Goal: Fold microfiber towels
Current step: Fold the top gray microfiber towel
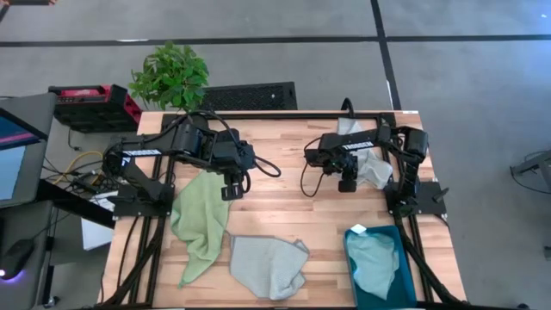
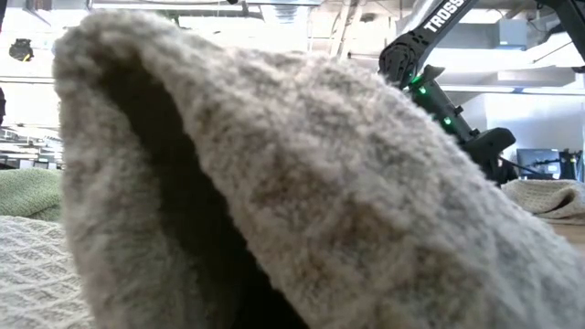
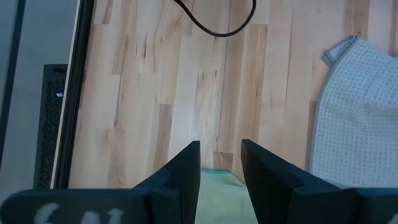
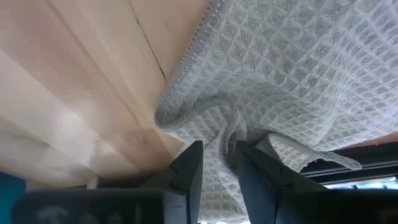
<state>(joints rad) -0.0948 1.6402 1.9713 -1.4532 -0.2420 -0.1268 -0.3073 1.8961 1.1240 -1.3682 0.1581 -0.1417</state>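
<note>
My left gripper [image 1: 231,191] hangs high over the table's left half, part open and empty. The light green towel [image 1: 201,226] lies on the table, stretching toward the near edge. My right gripper [image 1: 347,183] is low at the far right, part open at a pale grey towel [image 1: 372,167] that lies bunched on the wood. A second pale grey towel [image 1: 268,267] lies crumpled at the near middle and fills the low view [image 2: 274,183]. A light blue towel [image 1: 375,258] lies in the teal bin [image 1: 408,284]. My left gripper has nothing between its two fingers, which slant down toward the table's right. The fingers hide part of the green towel. The towel lies below, all of it on the table. My right gripper has a raised fold [image 4: 231,134] of the grey towel between its two parted fingers [image 4: 189,162], near the towel's hemmed edge [image 4: 186,68]. The fingers slant down from the table's right side. The rest of the towel lies slack on the wood around them.
Bare wood [image 3: 205,93] spans the middle of the table between the arms, crossed by a black cable [image 1: 303,179]. The teal bin stands at the near right corner. A potted plant [image 1: 170,76] and a black grille [image 1: 248,95] sit beyond the far edge.
</note>
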